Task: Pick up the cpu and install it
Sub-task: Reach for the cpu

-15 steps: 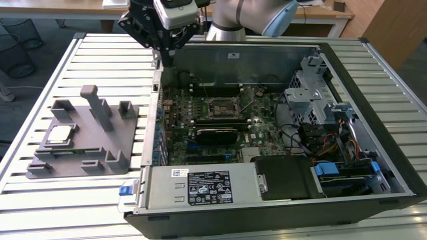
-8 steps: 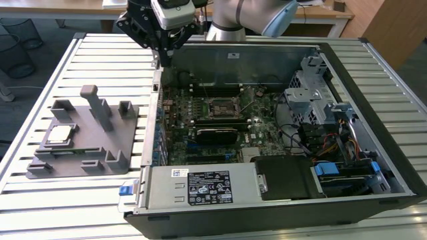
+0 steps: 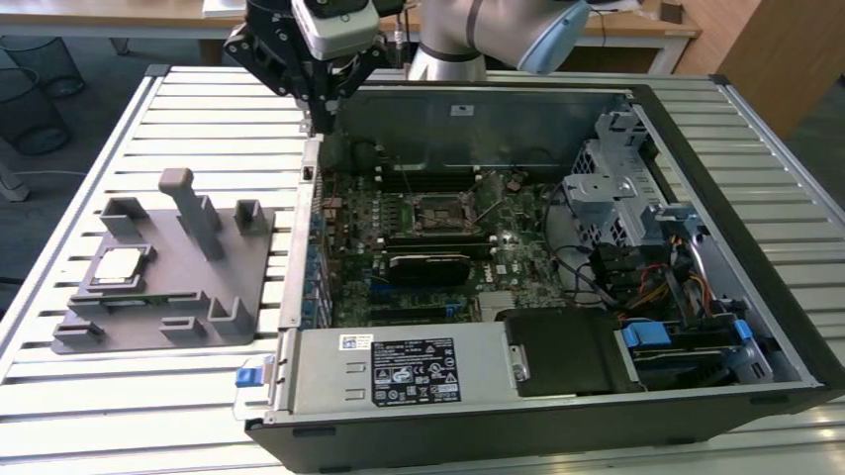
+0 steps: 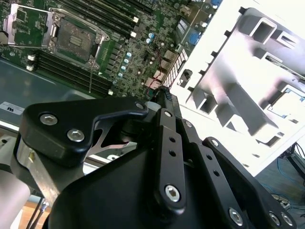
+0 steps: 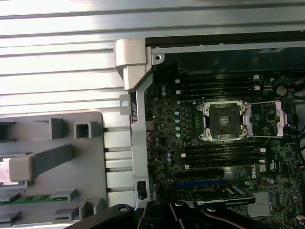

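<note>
The cpu [image 3: 119, 265], a small pale square chip, lies flat in a recess of the grey tray [image 3: 158, 329] at the exterior view's left. My gripper [image 3: 321, 126] hangs high over the case's back left corner, well above and away from the cpu. Its black fingers meet at the tips with nothing between them, and the second wrist view shows the gripper [image 4: 163, 91] the same way. The motherboard's cpu socket [image 3: 440, 210] sits mid-board with its metal load plate swung open, as both wrist views show of the socket [image 4: 76, 39] [image 5: 223, 121]. It holds nothing.
The open computer case [image 3: 739, 247] lies on a slatted metal table [image 3: 133, 406]. A black ribbed block [image 3: 425, 265] sits just below the socket. The power supply [image 3: 396, 371] and drive cage [image 3: 608, 188] fill the case's near and right sides. The tray's upright posts [image 3: 198, 213] rise near the case wall.
</note>
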Available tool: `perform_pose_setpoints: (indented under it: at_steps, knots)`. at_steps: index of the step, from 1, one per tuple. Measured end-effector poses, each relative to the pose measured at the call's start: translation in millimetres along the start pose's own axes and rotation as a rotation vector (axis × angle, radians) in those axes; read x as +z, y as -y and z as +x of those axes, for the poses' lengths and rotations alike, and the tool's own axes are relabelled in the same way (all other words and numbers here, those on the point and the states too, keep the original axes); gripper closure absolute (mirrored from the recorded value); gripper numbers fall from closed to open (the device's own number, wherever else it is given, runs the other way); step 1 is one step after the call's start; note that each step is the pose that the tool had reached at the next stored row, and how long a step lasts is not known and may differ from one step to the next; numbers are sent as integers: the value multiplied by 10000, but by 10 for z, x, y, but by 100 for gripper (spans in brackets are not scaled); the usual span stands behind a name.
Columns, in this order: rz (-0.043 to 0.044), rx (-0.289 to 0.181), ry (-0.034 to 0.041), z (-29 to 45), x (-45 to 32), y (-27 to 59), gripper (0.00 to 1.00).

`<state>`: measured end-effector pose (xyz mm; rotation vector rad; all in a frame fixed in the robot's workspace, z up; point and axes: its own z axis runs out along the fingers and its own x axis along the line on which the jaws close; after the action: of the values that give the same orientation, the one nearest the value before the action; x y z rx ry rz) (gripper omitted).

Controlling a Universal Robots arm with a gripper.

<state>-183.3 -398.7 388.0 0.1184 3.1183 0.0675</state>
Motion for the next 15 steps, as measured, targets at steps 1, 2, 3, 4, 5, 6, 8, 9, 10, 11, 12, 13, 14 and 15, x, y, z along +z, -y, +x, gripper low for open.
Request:
perform_pose_setpoints:
  at_steps: [1, 2, 3, 4, 5, 6, 8, 9, 10, 11, 12, 13, 14, 15]
  knots:
    - [0, 0, -4, 5, 1, 0, 89]
    - [1, 0, -9, 10, 2, 1, 89]
    - [2, 1, -14, 16, 3, 1, 89]
    - [2, 1, -17, 22, 4, 2, 89]
    - [2, 1, -20, 29, 4, 2, 89]
    - [3, 1, -23, 36, 5, 3, 89]
    - [2, 1, -26, 52, 7, 4, 89]
    - [3, 1, -27, 62, 7, 5, 89]
    - [3, 2, -28, 73, 7, 6, 89]
    - [3, 1, -28, 84, 8, 6, 89]
    - [3, 1, -28, 95, 9, 7, 89]
    - [3, 1, -29, 106, 10, 8, 89]
    - [2, 1, -30, 116, 10, 9, 89]
    - [3, 1, -31, 124, 11, 9, 89]
